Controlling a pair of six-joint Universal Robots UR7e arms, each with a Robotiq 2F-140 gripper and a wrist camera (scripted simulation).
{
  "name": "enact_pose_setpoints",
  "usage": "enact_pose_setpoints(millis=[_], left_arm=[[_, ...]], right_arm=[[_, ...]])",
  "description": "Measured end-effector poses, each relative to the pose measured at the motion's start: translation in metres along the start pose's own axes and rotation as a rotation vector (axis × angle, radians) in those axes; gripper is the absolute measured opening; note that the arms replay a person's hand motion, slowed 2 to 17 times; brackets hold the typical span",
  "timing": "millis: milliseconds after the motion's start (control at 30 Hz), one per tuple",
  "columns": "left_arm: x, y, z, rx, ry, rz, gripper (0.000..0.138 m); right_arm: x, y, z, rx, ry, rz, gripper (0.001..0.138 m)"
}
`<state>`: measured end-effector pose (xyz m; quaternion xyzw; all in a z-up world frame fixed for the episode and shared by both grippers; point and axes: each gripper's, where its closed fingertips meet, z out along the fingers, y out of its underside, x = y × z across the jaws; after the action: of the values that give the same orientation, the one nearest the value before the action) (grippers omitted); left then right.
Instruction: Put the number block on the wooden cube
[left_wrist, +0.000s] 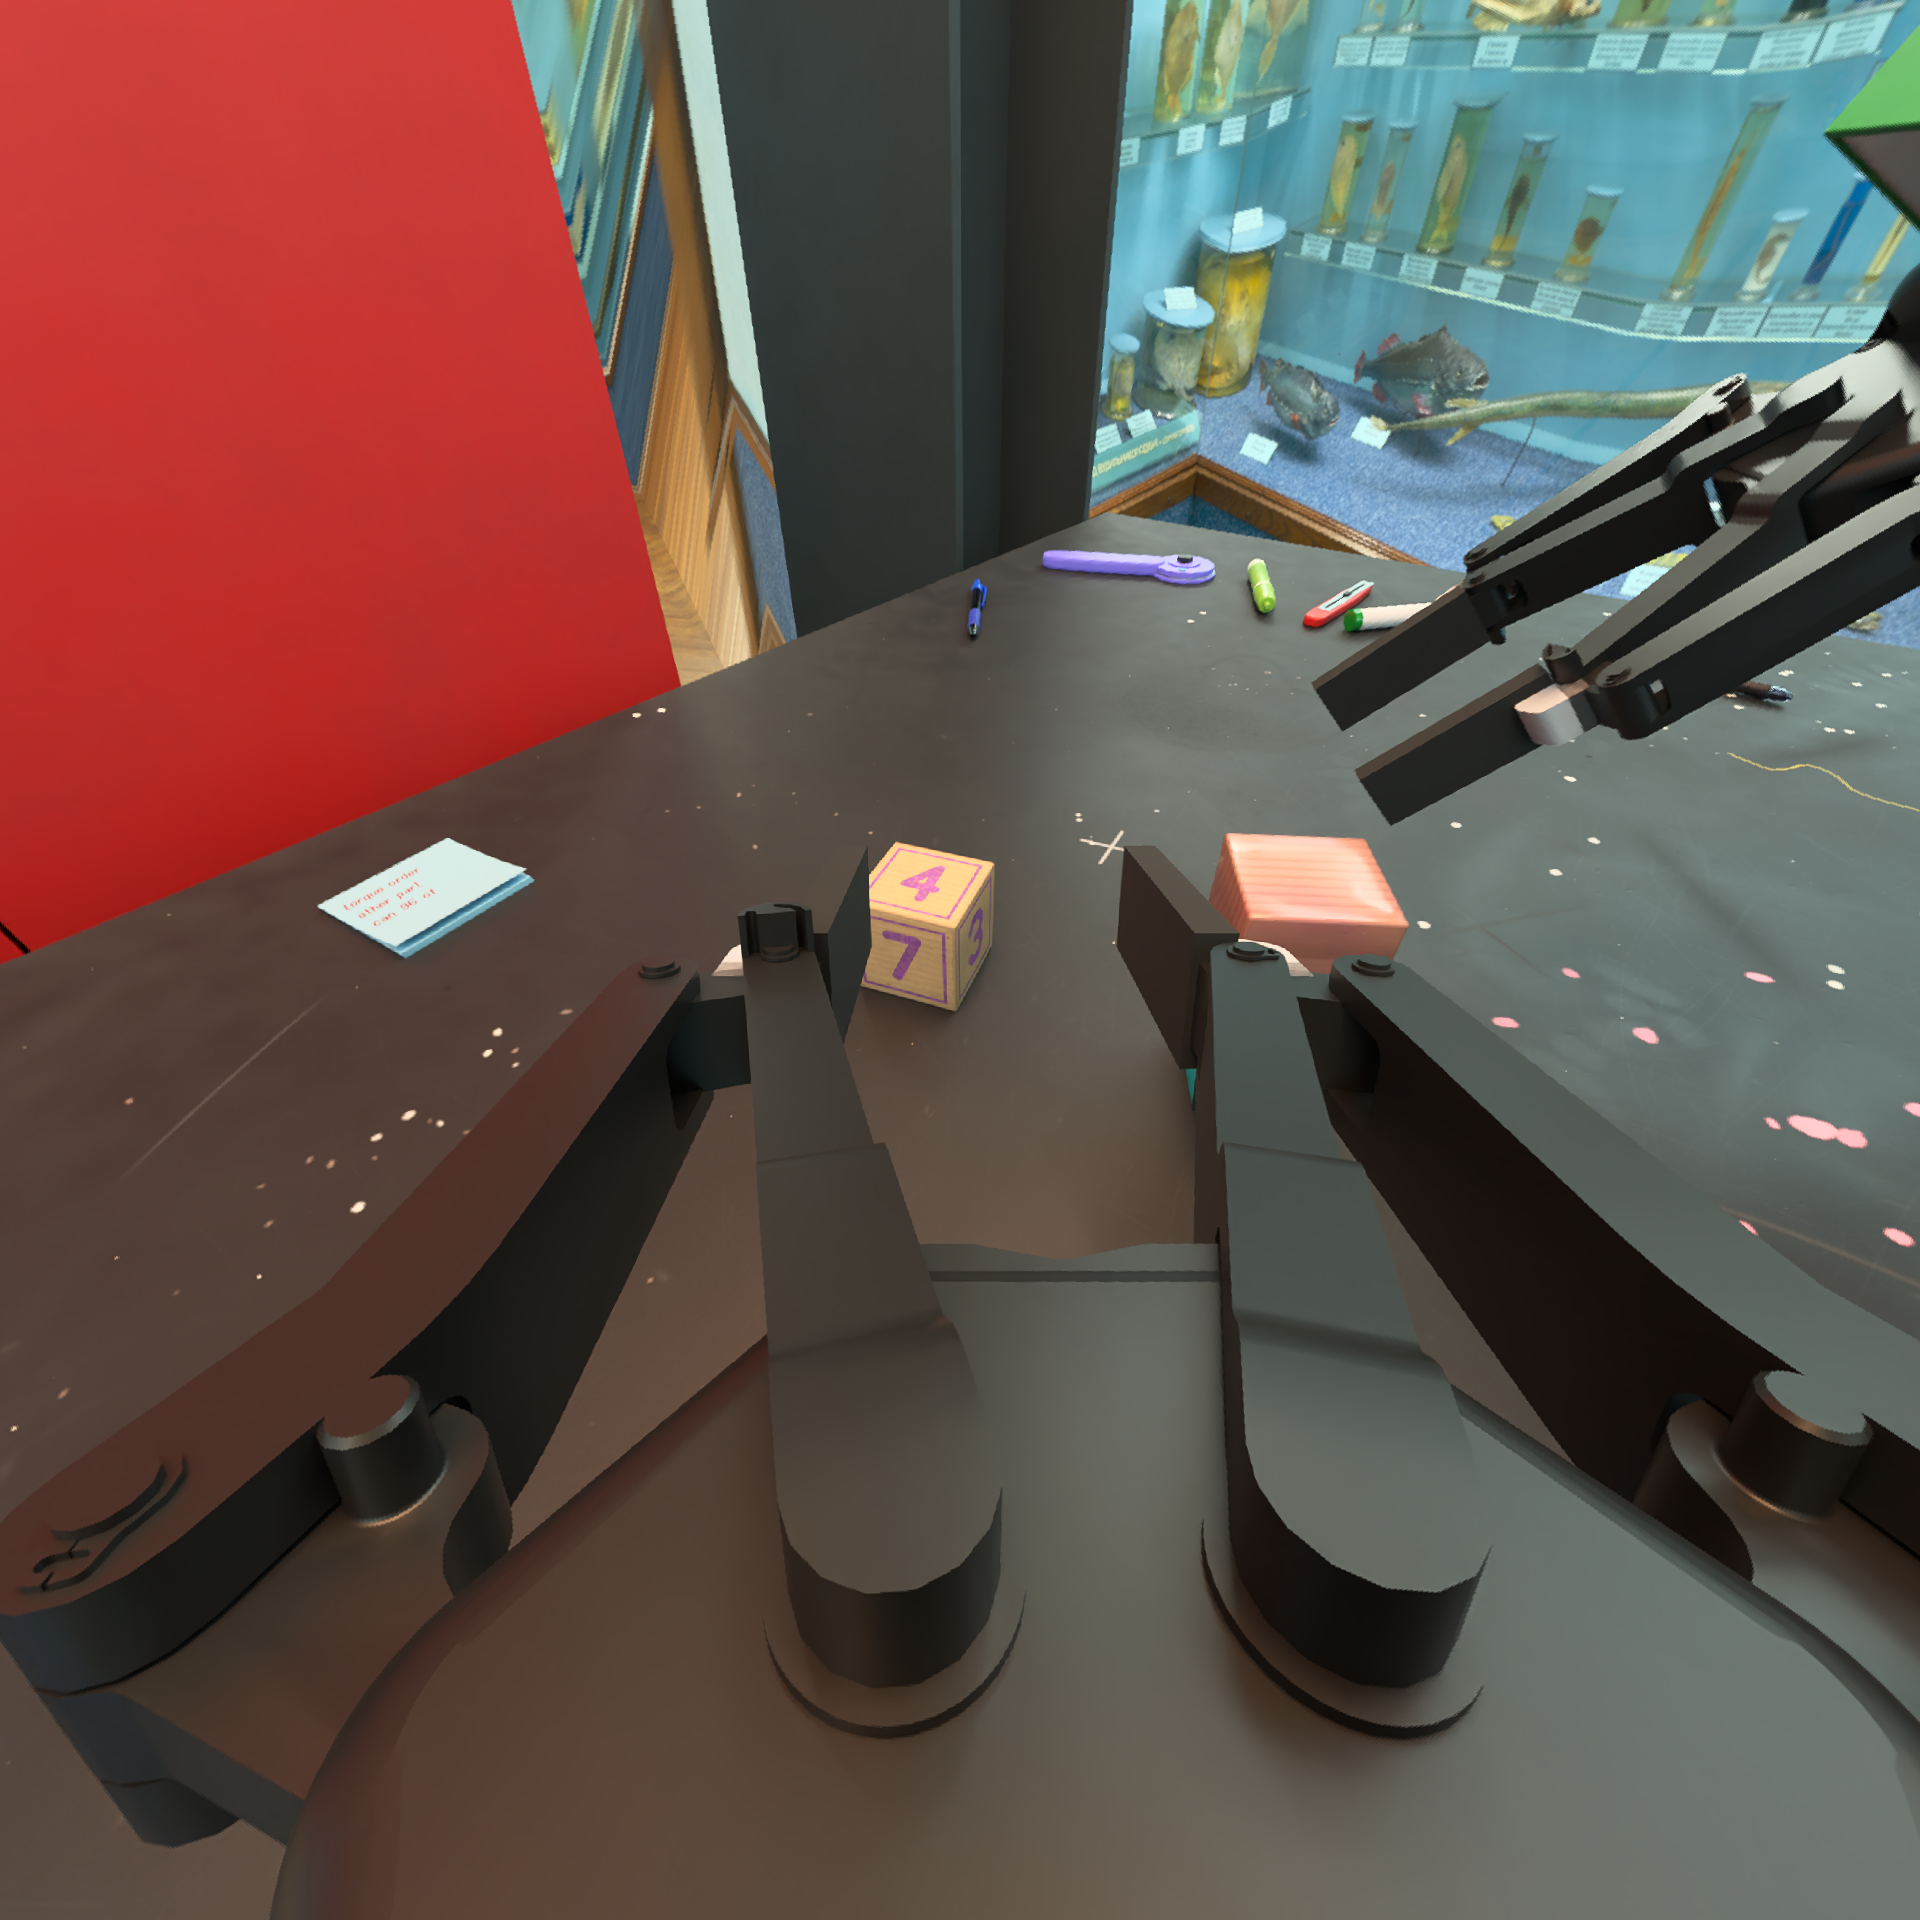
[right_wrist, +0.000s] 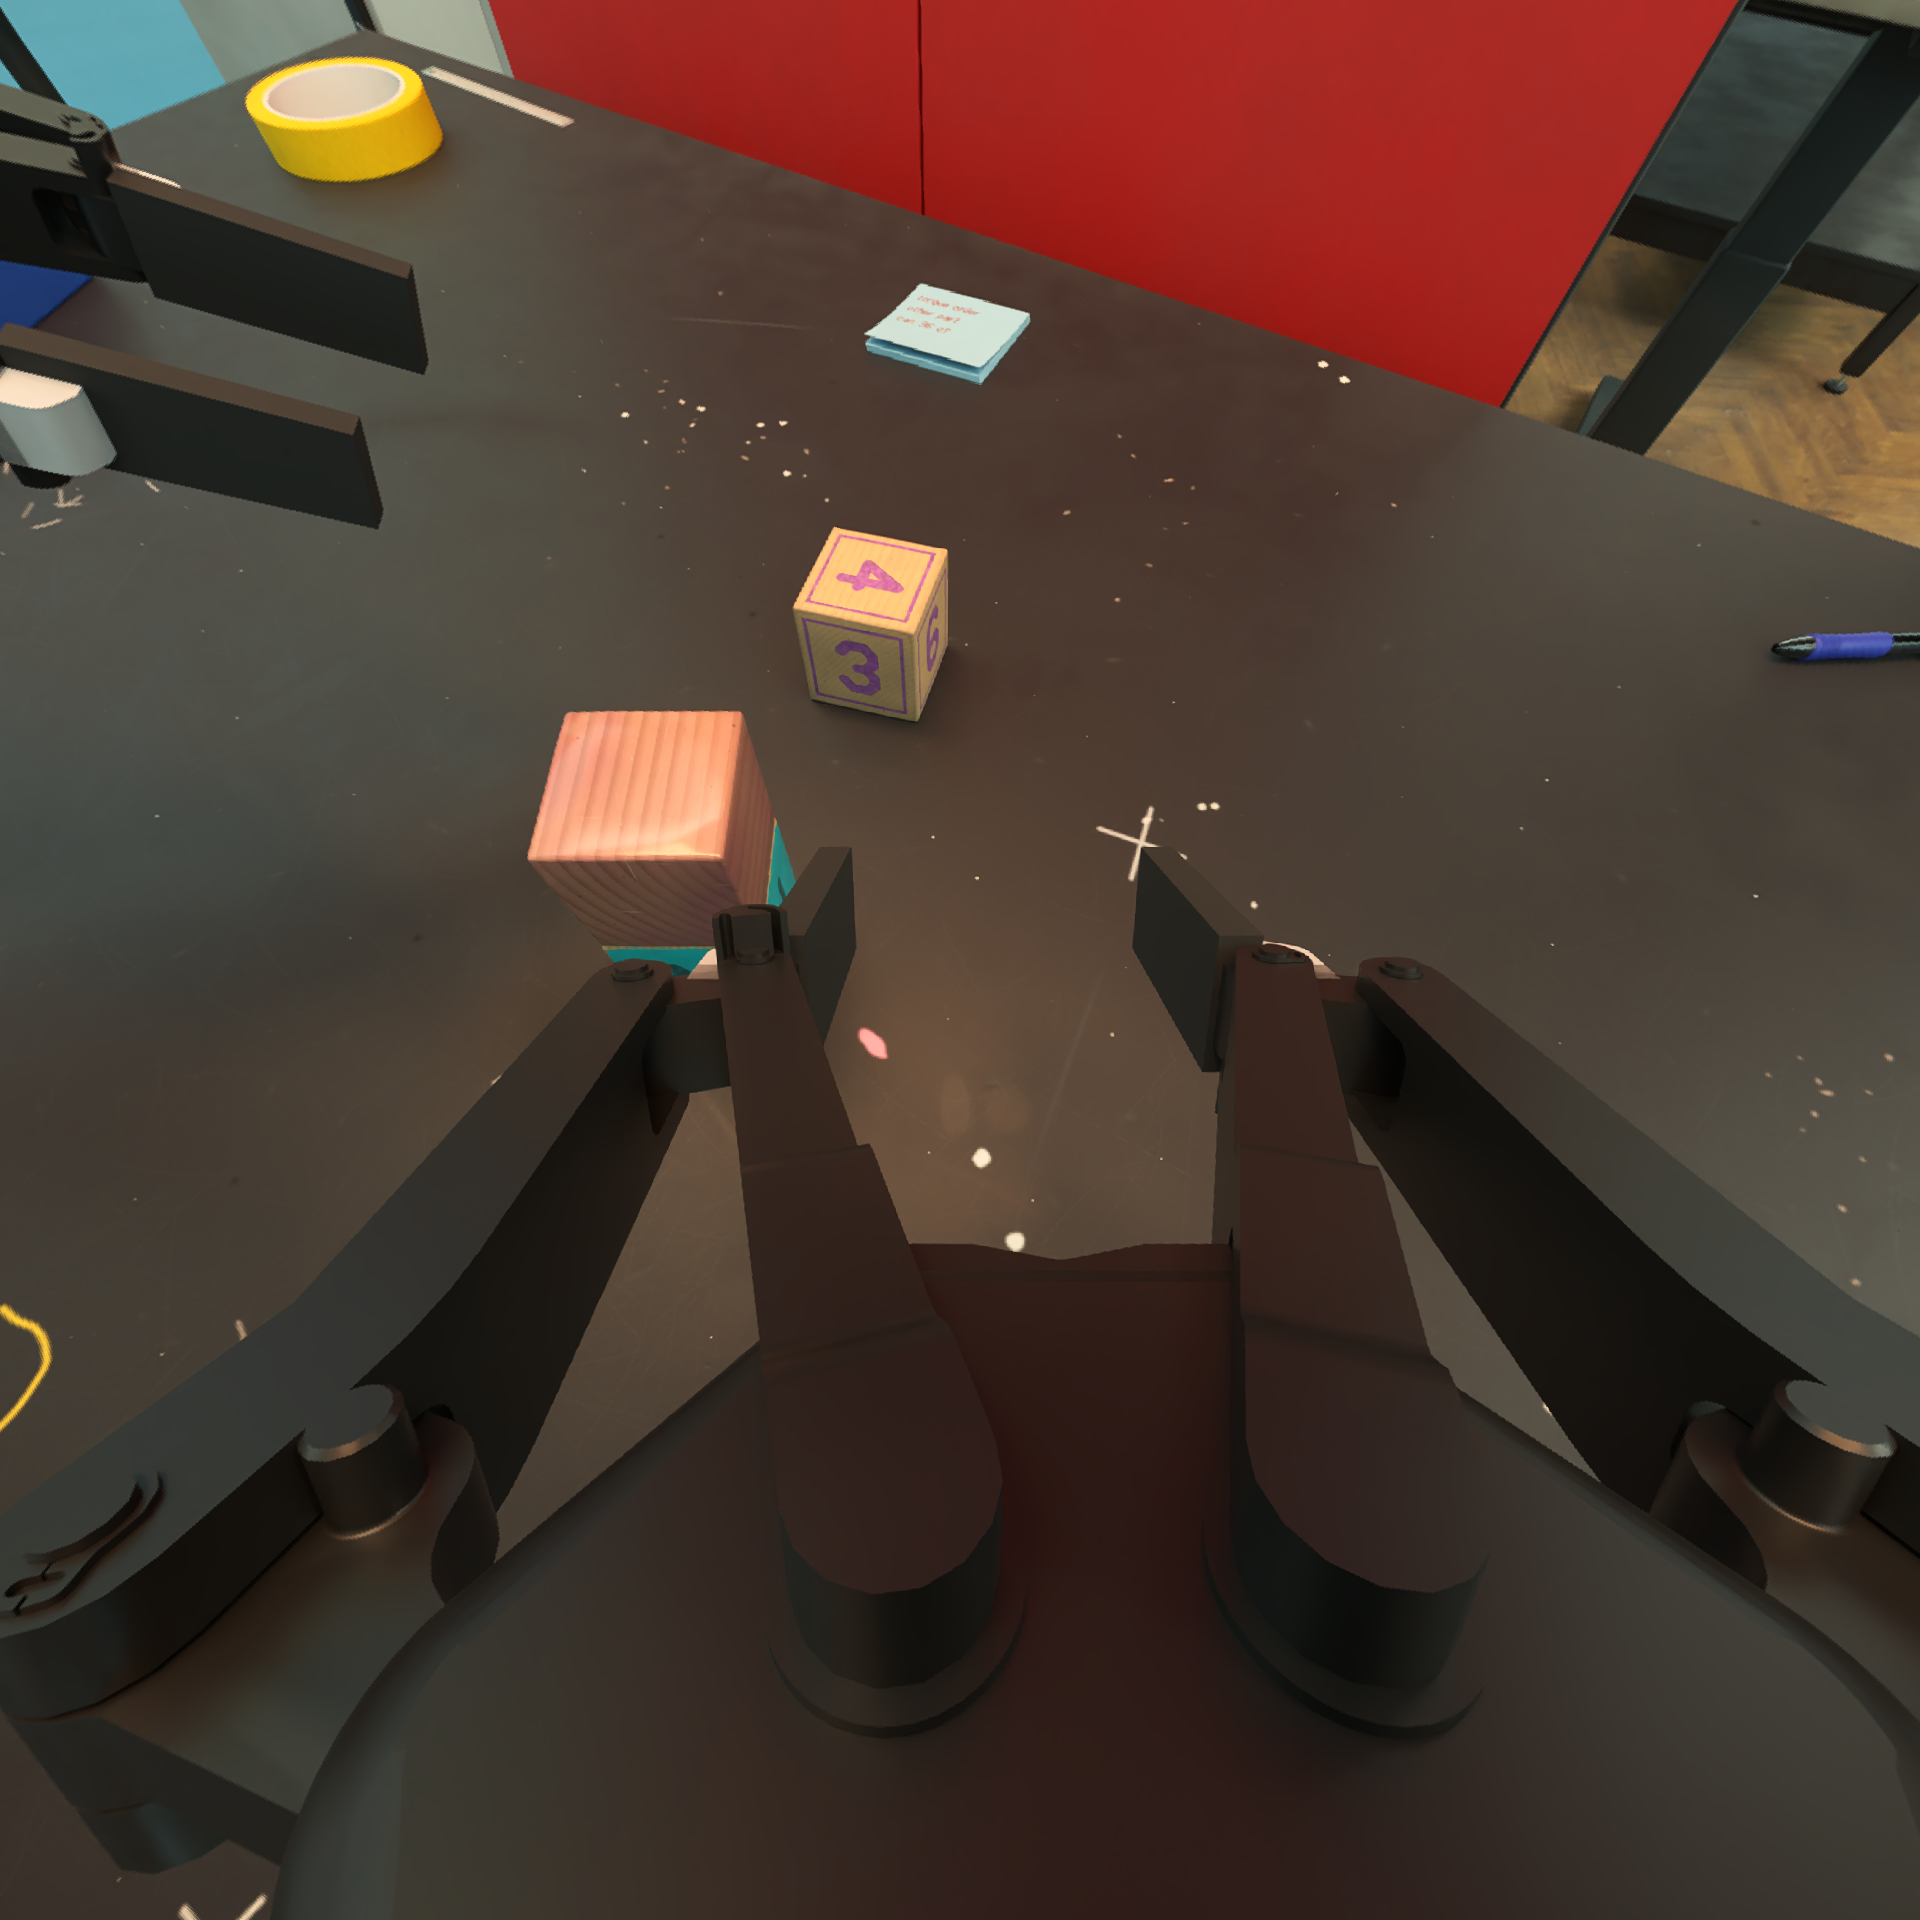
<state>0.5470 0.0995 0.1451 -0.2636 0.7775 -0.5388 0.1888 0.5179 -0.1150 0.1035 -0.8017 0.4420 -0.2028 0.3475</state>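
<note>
The number block (left_wrist: 930, 925) is a small yellow wooden cube with purple digits, standing on the dark table (left_wrist: 623, 1039). It also shows in the right wrist view (right_wrist: 873, 623). The wooden cube (left_wrist: 1304, 888) is pinkish and plain, to the block's right, apart from it. In the right wrist view the cube (right_wrist: 649, 810) rests on something teal (right_wrist: 777, 868). My left gripper (left_wrist: 997, 925) is open and empty, the block just beyond its left finger, the cube behind its right finger. My right gripper (right_wrist: 992, 914) is open and empty, the cube by its left finger.
A light blue note pad (left_wrist: 426, 894) lies at the left near a red panel (left_wrist: 260, 416). A blue pen (left_wrist: 975, 608), purple tool (left_wrist: 1127, 564), green marker (left_wrist: 1260, 585) and red knife (left_wrist: 1338, 605) lie far back. A yellow tape roll (right_wrist: 343, 116) stands at a corner.
</note>
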Motion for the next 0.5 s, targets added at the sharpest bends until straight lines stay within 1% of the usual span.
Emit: enact_pose_setpoints(millis=[300,500], left_arm=[[-0.008,0.018,0.01,-0.036,0.012,-0.024,0.065],[-0.009,0.026,0.017,-0.042,0.013,0.011,0.066]], right_arm=[[0.005,0.003,0.0,-0.014,0.019,-0.009,0.072],[0.007,0.005,0.0,-0.018,0.014,-0.005,0.072]])
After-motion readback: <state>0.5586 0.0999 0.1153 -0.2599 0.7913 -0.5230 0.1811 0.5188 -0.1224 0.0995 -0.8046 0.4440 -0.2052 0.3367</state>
